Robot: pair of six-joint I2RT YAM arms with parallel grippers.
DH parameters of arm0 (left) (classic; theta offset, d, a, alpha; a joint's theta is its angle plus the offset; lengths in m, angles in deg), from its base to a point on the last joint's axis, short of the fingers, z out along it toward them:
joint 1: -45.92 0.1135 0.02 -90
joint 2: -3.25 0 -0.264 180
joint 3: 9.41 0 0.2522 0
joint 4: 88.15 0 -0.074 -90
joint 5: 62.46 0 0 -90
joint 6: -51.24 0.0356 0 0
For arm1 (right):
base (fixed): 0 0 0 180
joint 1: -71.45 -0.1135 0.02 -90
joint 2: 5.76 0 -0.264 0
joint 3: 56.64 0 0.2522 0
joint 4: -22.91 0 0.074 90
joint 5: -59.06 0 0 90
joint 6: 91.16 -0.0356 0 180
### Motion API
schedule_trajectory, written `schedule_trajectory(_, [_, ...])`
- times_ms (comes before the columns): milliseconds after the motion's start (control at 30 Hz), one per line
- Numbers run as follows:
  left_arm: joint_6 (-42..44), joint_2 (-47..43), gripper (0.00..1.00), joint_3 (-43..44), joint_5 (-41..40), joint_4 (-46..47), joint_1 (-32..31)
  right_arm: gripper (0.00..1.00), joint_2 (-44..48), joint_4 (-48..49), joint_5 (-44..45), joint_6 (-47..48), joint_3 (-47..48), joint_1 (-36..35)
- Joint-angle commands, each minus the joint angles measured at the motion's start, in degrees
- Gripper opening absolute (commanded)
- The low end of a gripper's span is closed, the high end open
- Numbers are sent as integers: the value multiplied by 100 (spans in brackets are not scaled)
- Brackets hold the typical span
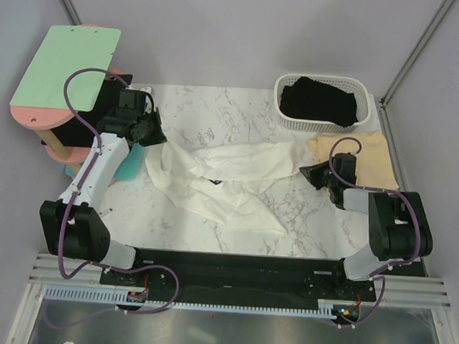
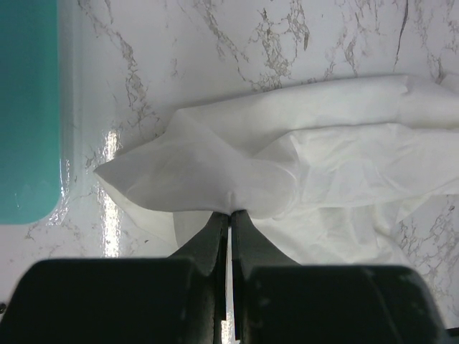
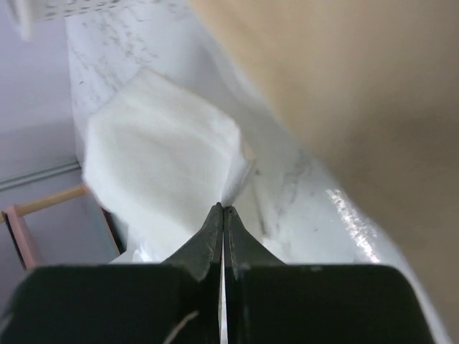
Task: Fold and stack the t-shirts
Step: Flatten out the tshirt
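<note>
Marble-patterned table [image 1: 218, 109], seen from above: a white t-shirt [image 1: 229, 180] lies crumpled in a long band between the two arms, in the middle of the surface. The left gripper [image 2: 229, 213] has its fingers pressed together on a bunched fold at the shirt's left end. The right gripper [image 3: 224, 209] has its fingers shut too, apparently nipping the white edge at the opposite end, just beside a tan t-shirt [image 1: 367, 157]. A black t-shirt [image 1: 323, 100] sits in the white basket [image 1: 283, 105] at the far right corner, well apart.

The step in hand looks like spreading the white shirt before any fold. Done well, it calls for both arms to lift a little and draw apart evenly, so the twisted middle opens without either pinch slipping. The right end should stay off the tan cloth, and the left end off the teal object [image 1: 132, 166] beside it.

The shirt's long axis runs left to right across the table, with the middle sagging toward the near edge. Which end is collar or hem cannot be told; only a small dark patch of print shows
</note>
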Motion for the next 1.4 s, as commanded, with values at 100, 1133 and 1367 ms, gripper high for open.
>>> schedule_trajectory(100, [192,-430,2,144,-98,160,29,0,1440,-1363,647,1304,1090,-86])
schedule_trajectory(1133, [-441,-4333,2,2187,1625,-665,20,0,5774,-5663,840,4654,5124,-780])
schedule_trajectory(1367, [-433,-3491,2,4422,1626,-1499,20,0,5819,-6111,1033,4610,6005,-780])
